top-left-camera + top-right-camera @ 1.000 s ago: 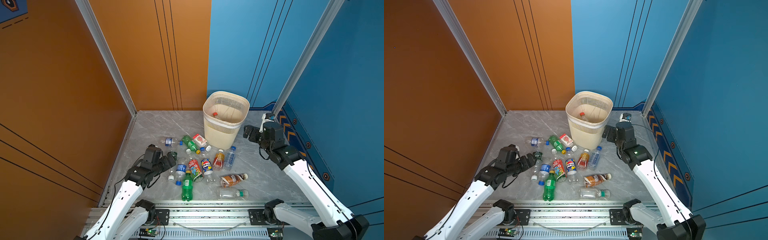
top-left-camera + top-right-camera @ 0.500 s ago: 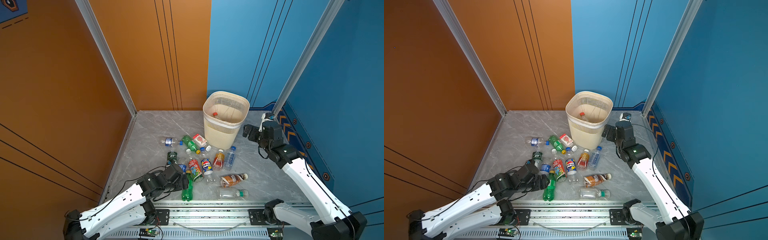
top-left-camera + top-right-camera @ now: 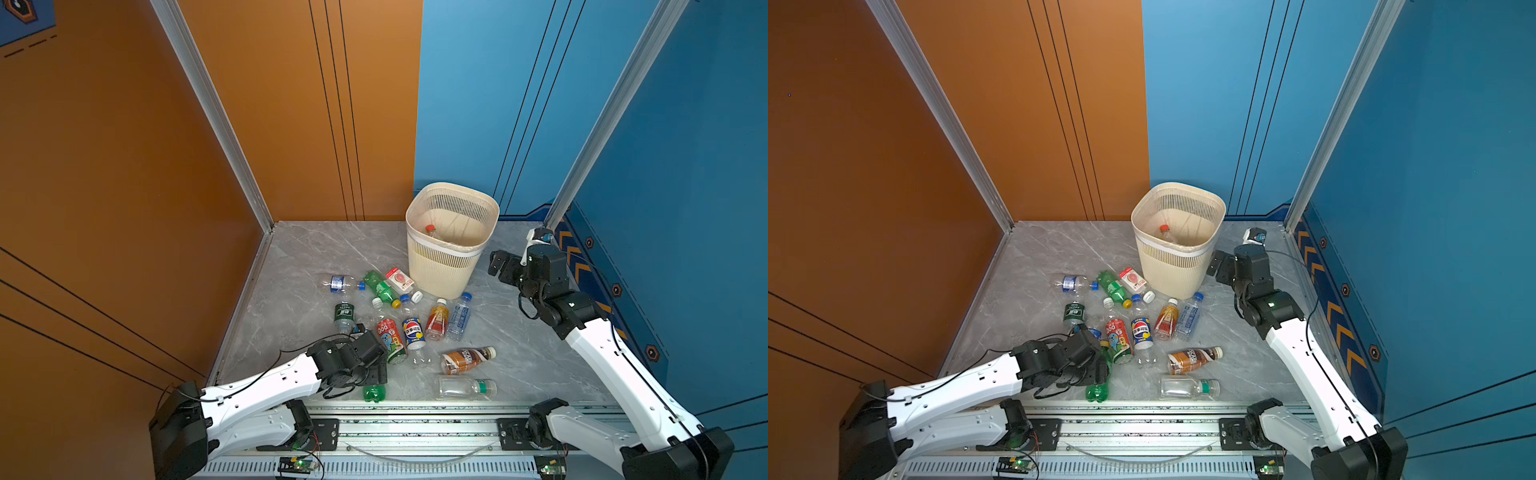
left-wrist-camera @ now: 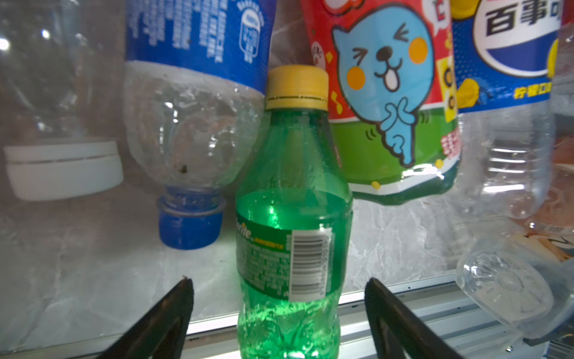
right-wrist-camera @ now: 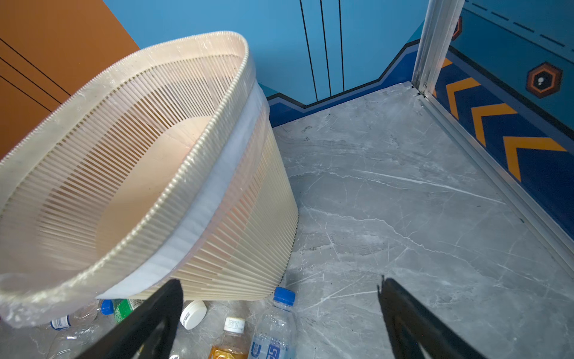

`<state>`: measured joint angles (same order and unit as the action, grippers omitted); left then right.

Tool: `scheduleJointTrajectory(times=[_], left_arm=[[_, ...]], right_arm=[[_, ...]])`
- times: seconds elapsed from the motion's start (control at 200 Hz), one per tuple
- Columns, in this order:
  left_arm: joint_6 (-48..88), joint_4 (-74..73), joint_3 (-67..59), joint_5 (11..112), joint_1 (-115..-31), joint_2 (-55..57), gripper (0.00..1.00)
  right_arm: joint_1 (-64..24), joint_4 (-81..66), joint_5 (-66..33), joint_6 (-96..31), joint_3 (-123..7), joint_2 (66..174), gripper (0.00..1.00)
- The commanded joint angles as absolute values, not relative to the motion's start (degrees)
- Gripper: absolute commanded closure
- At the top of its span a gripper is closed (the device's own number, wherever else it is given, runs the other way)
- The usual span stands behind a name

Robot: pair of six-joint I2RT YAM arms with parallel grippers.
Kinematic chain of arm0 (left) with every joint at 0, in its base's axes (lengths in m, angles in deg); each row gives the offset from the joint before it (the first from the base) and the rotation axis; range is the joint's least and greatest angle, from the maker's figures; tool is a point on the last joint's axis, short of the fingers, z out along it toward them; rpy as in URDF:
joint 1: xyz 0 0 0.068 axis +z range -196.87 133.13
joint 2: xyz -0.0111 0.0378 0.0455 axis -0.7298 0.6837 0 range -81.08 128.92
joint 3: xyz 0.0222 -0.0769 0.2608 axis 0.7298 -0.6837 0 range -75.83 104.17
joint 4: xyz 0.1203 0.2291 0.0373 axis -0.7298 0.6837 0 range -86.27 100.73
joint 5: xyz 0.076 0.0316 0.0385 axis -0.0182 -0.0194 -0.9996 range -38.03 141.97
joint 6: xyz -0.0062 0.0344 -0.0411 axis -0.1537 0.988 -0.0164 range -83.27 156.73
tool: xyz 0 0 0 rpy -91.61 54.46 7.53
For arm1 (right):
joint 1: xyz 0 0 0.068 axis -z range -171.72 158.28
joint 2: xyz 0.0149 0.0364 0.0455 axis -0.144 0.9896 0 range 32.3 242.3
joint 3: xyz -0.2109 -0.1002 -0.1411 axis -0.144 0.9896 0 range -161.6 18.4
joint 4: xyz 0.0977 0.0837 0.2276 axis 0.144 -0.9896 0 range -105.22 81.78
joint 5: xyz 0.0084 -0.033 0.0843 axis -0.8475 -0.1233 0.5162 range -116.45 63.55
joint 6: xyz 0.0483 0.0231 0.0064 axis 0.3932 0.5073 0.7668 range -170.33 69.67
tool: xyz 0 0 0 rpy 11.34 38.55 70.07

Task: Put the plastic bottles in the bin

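Several plastic bottles lie on the grey marble floor in front of the cream slatted bin [image 3: 440,274] [image 3: 1169,274]. One red-capped bottle [image 3: 430,230] lies inside the bin. My left gripper [image 4: 278,281] [image 3: 376,370] is open, low at the front of the pile. Its fingers straddle a green bottle with a yellow cap [image 4: 292,217] [image 3: 372,392], with gaps on both sides. A red cartoon-label bottle [image 4: 388,93] and a blue-label bottle [image 4: 192,93] lie just beyond it. My right gripper [image 5: 279,281] [image 3: 496,266] hangs open and empty beside the bin's right wall [image 5: 242,236].
An aluminium rail [image 3: 415,411] runs along the front floor edge, right in front of the green bottle's base. Orange walls close the left and back, blue walls the right. A brown-label bottle [image 3: 467,359] and a clear bottle [image 3: 465,387] lie front right. Bare floor [image 5: 403,186] lies right of the bin.
My left arm has swung from the left side of the pile round to the front and dropped low over the green bottle. The right arm has hardly moved.
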<state>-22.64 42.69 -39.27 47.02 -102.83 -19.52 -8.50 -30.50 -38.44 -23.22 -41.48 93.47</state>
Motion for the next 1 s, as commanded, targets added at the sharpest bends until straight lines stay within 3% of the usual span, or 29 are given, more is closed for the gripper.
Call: scheduleJointTrajectory(times=[0.0, 0.21, 0.23, 0.511, 0.711, 0.996], left_arm=[[-20.9, 40.8, -37.6, 47.9, -103.3, -17.0, 0.12], [-20.4, 40.5, -37.0, 49.2, -103.1, -11.6, 0.13], [-20.4, 40.4, -37.0, 49.2, -103.1, -11.2, 0.17], [-19.8, 39.3, -37.0, 49.9, -102.4, -8.0, 0.29], [-19.6, 39.4, -36.8, 49.7, -102.2, -9.4, 0.39], [-17.4, 41.8, -35.4, 48.5, -100.3, -15.0, 0.42]], right_arm=[[-7.8, -30.0, -37.4, -22.2, -40.1, 91.8, 0.0], [-6.8, -30.0, -36.5, -22.0, -39.5, 91.4, 0.01], [-6.7, -30.0, -36.5, -22.0, -39.5, 91.4, 0.01], [-5.6, -29.8, -35.4, -21.6, -38.9, 91.2, 0.0], [-5.0, -29.7, -35.1, -21.3, -38.7, 90.9, 0.01], [-4.6, -29.2, -34.3, -20.7, -38.5, 90.7, 0.0]])
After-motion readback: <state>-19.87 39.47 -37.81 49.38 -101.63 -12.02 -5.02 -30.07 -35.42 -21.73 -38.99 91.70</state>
